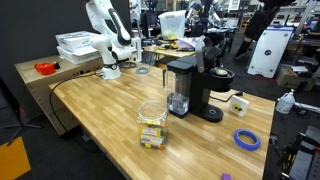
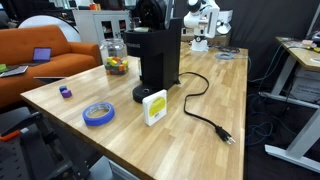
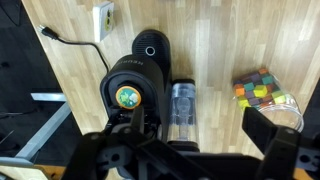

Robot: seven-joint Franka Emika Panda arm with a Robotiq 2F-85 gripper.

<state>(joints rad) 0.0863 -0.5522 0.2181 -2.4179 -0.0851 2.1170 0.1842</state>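
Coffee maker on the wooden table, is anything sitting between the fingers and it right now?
Nothing visible does. In the wrist view the open fingers hang above the coffee maker with only air between. The clear water tank and the jar of coloured blocks stand beside it, not in the way.

The wooden worktop (image 1: 100, 110) carries a black coffee maker (image 1: 190, 85) near its middle. Near it stands a clear jar (image 1: 152, 125) of coloured blocks. A small white box (image 2: 154, 107) with a yellow face stands on the maker's other side, beside a black cord (image 2: 205, 122) that snakes across the wood to a loose plug (image 2: 225, 137). A blue tape roll (image 2: 98, 114) and a small purple thing (image 2: 65, 92) lie towards one end. The arm's base (image 1: 110, 70) stands at the other.
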